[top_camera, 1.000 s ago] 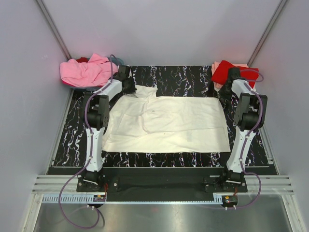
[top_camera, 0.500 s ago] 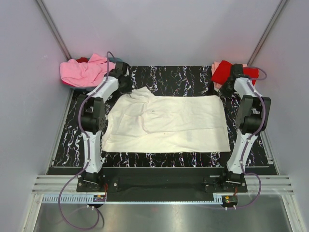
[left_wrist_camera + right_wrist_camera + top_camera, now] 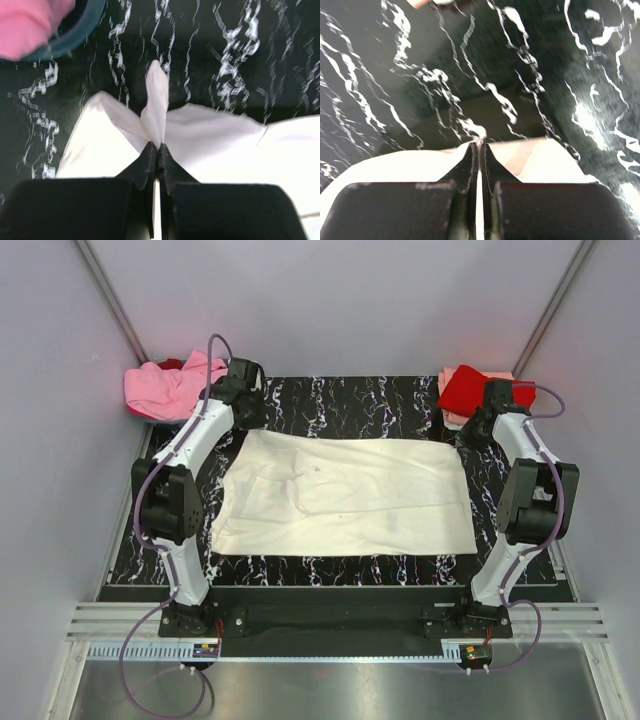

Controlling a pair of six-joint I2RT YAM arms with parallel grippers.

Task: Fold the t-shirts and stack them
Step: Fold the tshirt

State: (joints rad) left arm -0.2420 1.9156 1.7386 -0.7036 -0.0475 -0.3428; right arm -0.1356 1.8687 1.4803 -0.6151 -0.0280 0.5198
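Observation:
A cream t-shirt [image 3: 345, 495] lies spread on the black marbled table [image 3: 370, 395]. My left gripper [image 3: 247, 420] is shut on the shirt's far left corner; in the left wrist view the cloth [image 3: 157, 107] peaks up between the closed fingertips [image 3: 148, 155]. My right gripper [image 3: 470, 433] is shut on the far right corner; the right wrist view shows the shirt's edge [image 3: 420, 162] pinched at the fingertips [image 3: 470, 152]. A pink shirt pile [image 3: 175, 385] sits at the far left. Red and peach folded shirts [image 3: 465, 390] sit at the far right.
A teal bin rim [image 3: 75, 40] holding the pink cloth [image 3: 30, 25] is just beyond the left gripper. Grey walls close in the table on three sides. The arm bases stand at the near edge.
Both grippers have risen, pulling the shirt's far edge taut. The bunched collar area at the far left has flattened out.

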